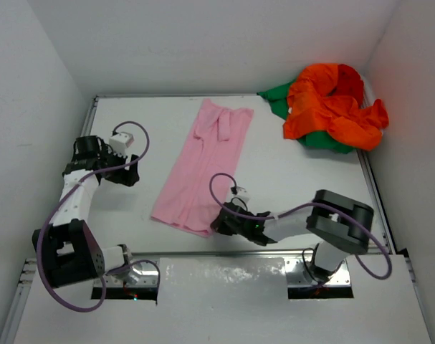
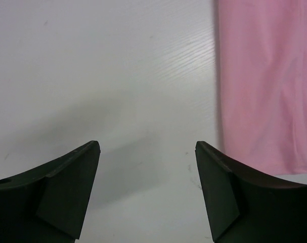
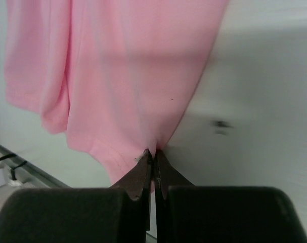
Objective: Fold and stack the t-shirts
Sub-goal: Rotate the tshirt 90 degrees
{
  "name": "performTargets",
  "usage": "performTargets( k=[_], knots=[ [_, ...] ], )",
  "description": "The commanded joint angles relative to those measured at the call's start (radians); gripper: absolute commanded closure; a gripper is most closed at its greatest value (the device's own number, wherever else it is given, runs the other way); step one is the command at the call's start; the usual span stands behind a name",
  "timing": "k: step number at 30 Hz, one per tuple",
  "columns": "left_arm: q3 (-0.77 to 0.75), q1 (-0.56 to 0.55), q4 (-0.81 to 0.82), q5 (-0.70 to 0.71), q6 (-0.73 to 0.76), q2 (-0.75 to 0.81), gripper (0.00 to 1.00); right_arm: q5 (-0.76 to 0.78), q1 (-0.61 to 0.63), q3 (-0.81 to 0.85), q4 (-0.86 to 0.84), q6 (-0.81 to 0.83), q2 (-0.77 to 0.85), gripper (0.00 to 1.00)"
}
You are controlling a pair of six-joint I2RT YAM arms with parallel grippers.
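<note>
Top view: pink t-shirt [image 1: 203, 168] is being pinched at its near corner by the right gripper [image 1: 221, 221]; left wrist: left gripper [image 2: 147, 149] is being held spread, shirt beyond one jaw; right wrist: hem is being clamped between pressed-together tips.

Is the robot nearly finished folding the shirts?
Not nearly. The pink t-shirt lies folded into a long strip, the right gripper pinching its near corner; the left gripper is open, empty. The orange t-shirt, red t-shirt and green t-shirt lie crumpled in the far corner.
</note>
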State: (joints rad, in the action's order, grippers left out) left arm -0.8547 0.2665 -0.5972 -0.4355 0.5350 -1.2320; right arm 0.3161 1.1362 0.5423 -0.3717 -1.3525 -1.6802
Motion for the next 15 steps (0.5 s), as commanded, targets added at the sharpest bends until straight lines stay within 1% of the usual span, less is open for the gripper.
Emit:
performTargets(
  k=[1,3,4,6,7,8,9,10,11,12,13,14,15],
  knots=[
    [-0.001,-0.119,0.019,-0.054,0.036,0.037,0.26,-0.026,-0.082,-0.162,0.184,0.104,0.092,1.00],
    [0.009,-0.226,0.056,0.015,0.017,0.048,0.26,-0.055,-0.108,-0.228,0.226,0.150,0.166,1.00],
    [0.019,-0.337,0.072,0.035,0.013,0.064,0.26,-0.089,-0.133,-0.240,0.276,0.192,0.184,1.00],
    [0.023,-0.427,0.112,0.058,0.025,0.081,0.26,-0.130,-0.164,-0.295,0.313,0.228,0.236,1.00],
    [0.028,-0.491,0.143,0.057,0.034,0.097,0.26,-0.170,-0.196,-0.348,0.315,0.258,0.256,1.00],
    [0.029,-0.519,0.152,0.058,0.040,0.101,0.27,-0.189,-0.213,-0.370,0.321,0.271,0.293,1.00],
    [0.026,-0.567,0.155,0.052,0.074,0.100,0.29,-0.204,-0.242,-0.392,0.344,0.308,0.312,1.00],
    [0.014,-0.590,0.122,0.050,0.097,0.091,0.29,-0.233,-0.259,-0.415,0.364,0.328,0.344,0.99],
    [-0.004,-0.645,0.085,0.060,0.124,0.071,0.30,-0.245,-0.272,-0.423,0.379,0.346,0.359,0.98],
    [-0.044,-0.676,0.041,0.075,0.173,0.027,0.31,-0.264,-0.294,-0.432,0.404,0.389,0.376,0.97],
    [-0.058,-0.706,-0.031,0.093,0.198,0.011,0.32,-0.282,-0.306,-0.441,0.416,0.406,0.392,0.96],
    [-0.066,-0.737,-0.059,0.136,0.226,-0.003,0.32,-0.308,-0.314,-0.441,0.433,0.420,0.405,0.94],
    [-0.070,-0.794,-0.120,0.153,0.299,-0.009,0.31,-0.310,-0.328,-0.441,0.454,0.462,0.434,0.92]
  ],
)
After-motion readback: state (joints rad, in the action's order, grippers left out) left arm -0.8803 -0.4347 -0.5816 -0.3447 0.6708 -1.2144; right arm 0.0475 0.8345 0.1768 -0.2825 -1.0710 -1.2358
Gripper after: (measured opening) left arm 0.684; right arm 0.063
